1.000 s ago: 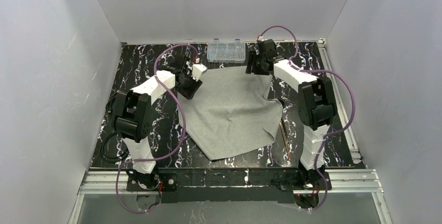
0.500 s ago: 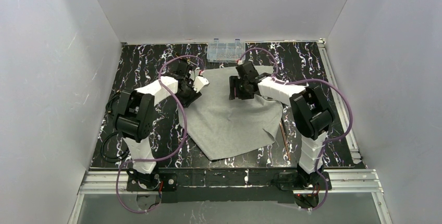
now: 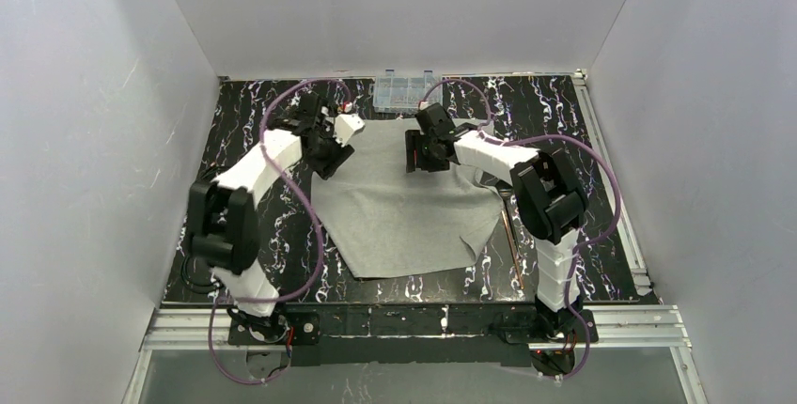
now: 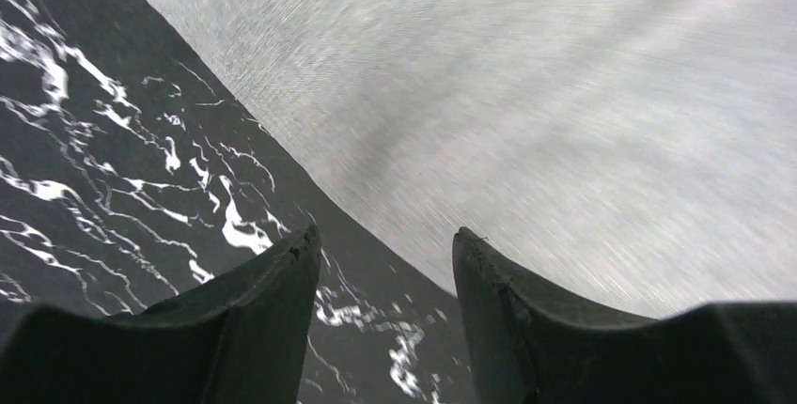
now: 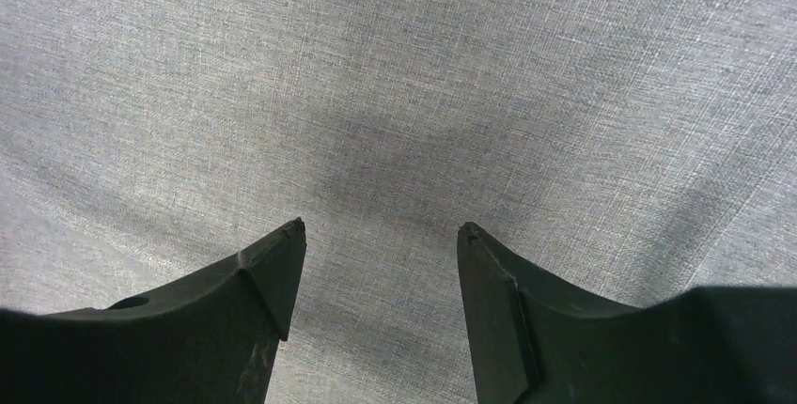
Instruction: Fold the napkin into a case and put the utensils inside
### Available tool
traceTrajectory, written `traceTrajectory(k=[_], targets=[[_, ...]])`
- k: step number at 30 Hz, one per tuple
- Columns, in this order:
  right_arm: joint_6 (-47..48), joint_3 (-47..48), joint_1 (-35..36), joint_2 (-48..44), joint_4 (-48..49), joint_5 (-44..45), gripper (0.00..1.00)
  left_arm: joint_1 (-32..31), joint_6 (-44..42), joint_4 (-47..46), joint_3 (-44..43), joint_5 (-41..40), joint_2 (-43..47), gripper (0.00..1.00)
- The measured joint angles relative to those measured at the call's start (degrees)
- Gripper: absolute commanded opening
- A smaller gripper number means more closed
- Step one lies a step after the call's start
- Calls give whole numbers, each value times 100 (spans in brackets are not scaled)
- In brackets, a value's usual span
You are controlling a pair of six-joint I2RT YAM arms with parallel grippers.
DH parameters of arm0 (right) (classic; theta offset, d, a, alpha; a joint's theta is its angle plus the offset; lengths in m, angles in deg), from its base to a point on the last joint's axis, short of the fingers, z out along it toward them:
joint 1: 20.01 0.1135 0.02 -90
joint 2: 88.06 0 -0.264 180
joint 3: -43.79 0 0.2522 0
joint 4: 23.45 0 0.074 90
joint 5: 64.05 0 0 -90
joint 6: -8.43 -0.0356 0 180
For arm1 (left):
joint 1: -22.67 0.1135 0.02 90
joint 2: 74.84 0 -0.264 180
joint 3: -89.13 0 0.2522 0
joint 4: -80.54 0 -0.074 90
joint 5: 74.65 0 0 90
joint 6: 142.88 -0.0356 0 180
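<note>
The large light-grey cloth napkin (image 3: 404, 216) lies unfolded in the middle of the black marbled table (image 3: 254, 122), with no case formed yet. The left gripper (image 4: 385, 240) and right gripper (image 5: 381, 230) hover with jaws apart, holding nothing. The thin copper-brown utensils (image 3: 512, 240) lie toward the table's right edge.

Clear box (image 3: 407, 92) just behind napkin (image 3: 404, 207)

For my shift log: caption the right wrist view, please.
Open right end effector poised over the grey napkin, gripping nothing.

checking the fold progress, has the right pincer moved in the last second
Yes. The right pincer has come left and down the picture, from the right end of the clear box to over the napkin.
</note>
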Motion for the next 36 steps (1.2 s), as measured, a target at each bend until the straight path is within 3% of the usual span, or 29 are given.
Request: traceTrajectory(k=[5, 9, 12, 17, 25, 36], targets=[[46, 201, 31, 0, -208, 243, 69, -151, -424, 1010, 26, 1145, 1644, 53], [214, 444, 20, -114, -522, 608, 70, -798, -693, 1810, 354, 1600, 2363, 53], [372, 363, 22, -612, -835, 933, 69, -1298, -1038, 2267, 1331, 2017, 2684, 54], [527, -315, 153, -2057, -1392, 1508, 69, -1307, -1825, 2754, 2245, 2070, 2872, 55], [-24, -1893, 1086, -3563, -2592, 2039, 68, -1338, -2199, 2179, 2415, 1998, 2911, 53], [-848, -3215, 1569, -3545, -2691, 2065, 60, -1766, -2430, 1471, 2793, 1661, 2704, 47]])
